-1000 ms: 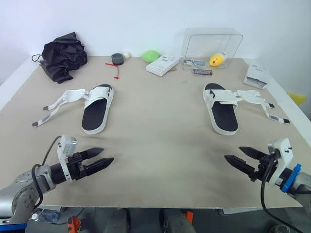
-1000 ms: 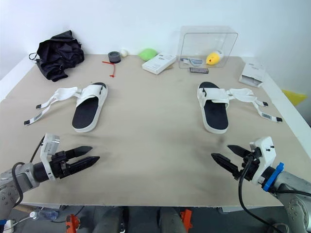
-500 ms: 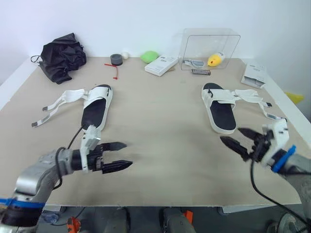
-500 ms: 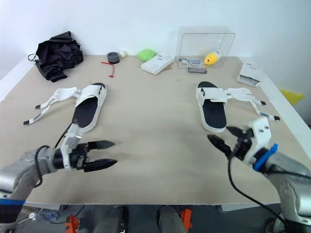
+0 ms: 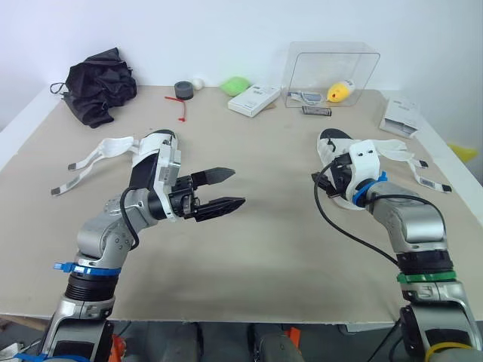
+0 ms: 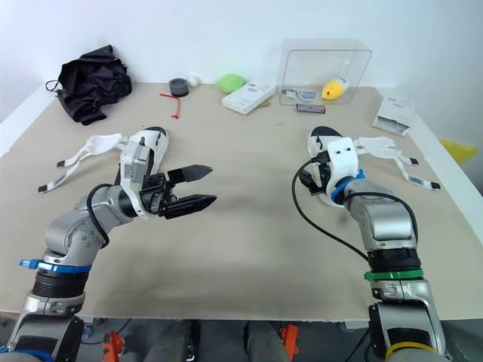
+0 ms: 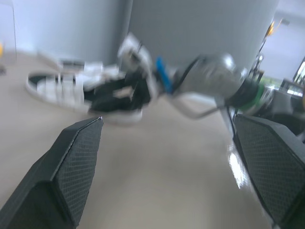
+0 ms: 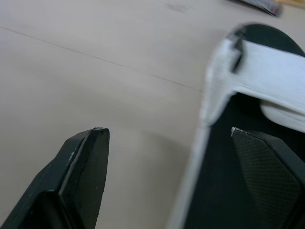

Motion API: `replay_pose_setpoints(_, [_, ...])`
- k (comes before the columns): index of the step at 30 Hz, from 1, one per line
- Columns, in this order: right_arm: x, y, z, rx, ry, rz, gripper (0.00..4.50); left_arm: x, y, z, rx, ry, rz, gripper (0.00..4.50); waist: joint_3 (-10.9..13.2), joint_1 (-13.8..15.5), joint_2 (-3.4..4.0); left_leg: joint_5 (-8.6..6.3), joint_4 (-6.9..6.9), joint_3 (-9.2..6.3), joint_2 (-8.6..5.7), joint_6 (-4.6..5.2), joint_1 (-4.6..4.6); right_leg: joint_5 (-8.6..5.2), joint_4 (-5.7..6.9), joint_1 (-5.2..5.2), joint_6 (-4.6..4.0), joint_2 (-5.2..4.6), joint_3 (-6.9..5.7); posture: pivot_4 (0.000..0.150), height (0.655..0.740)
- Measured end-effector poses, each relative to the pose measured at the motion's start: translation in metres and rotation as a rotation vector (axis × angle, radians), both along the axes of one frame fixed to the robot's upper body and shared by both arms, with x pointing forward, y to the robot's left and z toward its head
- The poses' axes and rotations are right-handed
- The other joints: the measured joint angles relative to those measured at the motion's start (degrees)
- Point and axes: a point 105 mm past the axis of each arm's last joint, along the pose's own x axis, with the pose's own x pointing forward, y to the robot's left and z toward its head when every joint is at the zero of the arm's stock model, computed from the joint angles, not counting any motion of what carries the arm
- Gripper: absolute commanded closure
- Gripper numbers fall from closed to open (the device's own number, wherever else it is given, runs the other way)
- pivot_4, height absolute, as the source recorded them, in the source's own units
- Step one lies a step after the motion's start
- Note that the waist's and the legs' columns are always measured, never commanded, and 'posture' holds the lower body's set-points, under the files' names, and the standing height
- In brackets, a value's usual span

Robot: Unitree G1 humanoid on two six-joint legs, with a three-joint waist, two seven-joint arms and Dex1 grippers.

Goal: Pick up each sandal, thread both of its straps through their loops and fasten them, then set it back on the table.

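black crumpled cloth (image 5: 98, 94) – far-left corner | grey tape roll (image 5: 182, 91), white ball (image 5: 197, 84), green lump (image 5: 235, 85), white box (image 5: 253, 100) along far edge | clear container (image 5: 332, 56) holding yellow toy (image 5: 337, 92) – far-right | white packet (image 5: 398, 118) by right edge

My left gripper (image 5: 226, 188) above table (image 5: 264, 249), left of centre, fingers apart, aimed toward right edge. My right gripper (image 8: 167, 130) low over right sandal, fingers wide.
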Motion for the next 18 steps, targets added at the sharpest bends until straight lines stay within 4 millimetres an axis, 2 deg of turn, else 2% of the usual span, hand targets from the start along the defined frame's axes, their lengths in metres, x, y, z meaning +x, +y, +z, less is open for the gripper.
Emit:
replay_pose_setpoints(3, [0.006, -0.002, -0.011, 0.018, 0.027, -0.020, 0.10, -0.001, 0.000, -0.003, 0.013, 0.007, -0.001, 0.00, 0.00, -0.17, 0.01, -0.02, 0.00, 0.02, 0.02, 0.03, 0.03, 0.00, 0.01, -0.01, -0.01, 0.04, 0.03, 0.150, 0.7400])
replay_pose_setpoints(9, [0.024, 0.008, -0.008, 0.056, 0.004, -0.016, 0.10, 0.003, -0.002, -0.009, 0.036, -0.002, 0.032, 0.00, 0.00, -0.27, 0.01, 0.00, 0.16, 0.00, 0.14, 0.05, 0.08, 0.04, 0.04, 0.05, 0.10, 0.20, 0.04, 0.150, 0.7400])
replay_pose_setpoints(12, [0.042, 0.008, -0.008, 0.057, -0.004, -0.071, 0.10, 0.022, -0.005, -0.003, 0.033, -0.046, 0.136, 0.00, 0.00, -0.26, 0.01, 0.07, 0.25, 0.05, 0.12, 0.13, 0.09, 0.19, 0.03, 0.08, 0.20, 0.21, 0.10, 0.150, 0.7400])
replay_pose_setpoints(14, [0.048, 0.006, -0.007, 0.048, -0.016, -0.095, 0.10, 0.028, -0.005, -0.003, 0.049, -0.068, 0.184, 0.00, 0.00, -0.26, 0.00, 0.08, 0.26, 0.06, 0.12, 0.14, 0.09, 0.19, 0.02, 0.09, 0.21, 0.21, 0.12, 0.150, 0.7400])
replay_pose_setpoints(18, [0.060, 0.004, -0.002, 0.021, -0.042, -0.154, 0.10, 0.044, -0.005, -0.013, 0.082, -0.059, 0.280, 0.00, 0.01, -0.27, 0.02, 0.07, 0.22, 0.14, 0.08, 0.14, 0.06, 0.37, 0.02, 0.03, -0.09, 0.15, 0.20, 0.150, 0.7400])
